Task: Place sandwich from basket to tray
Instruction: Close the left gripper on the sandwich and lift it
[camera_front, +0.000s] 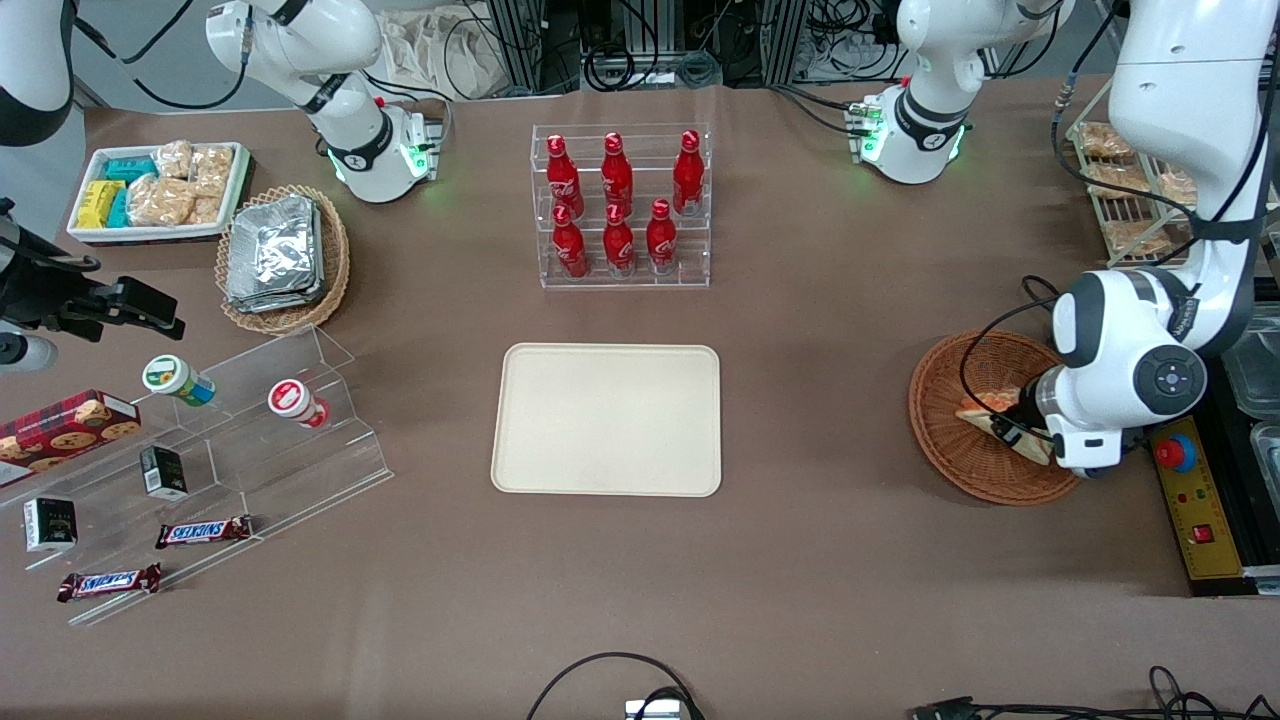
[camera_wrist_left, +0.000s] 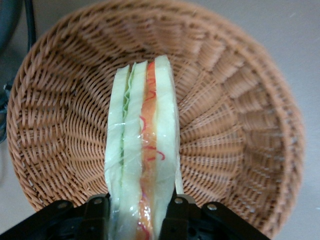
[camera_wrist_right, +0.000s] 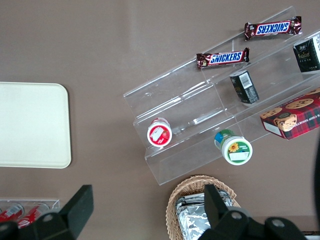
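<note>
The tray lies bare mid-table, well apart from the basket at the working arm's end. Over that basket the gripper has its two fingers pressed against the flanks of the sandwich, which stands on edge with its wrapped layers showing. The likely risk is slippage: the film looks slick and the bread soft, so a hard squeeze could crush it or a quick swing toward the tray could drop it.
</note>
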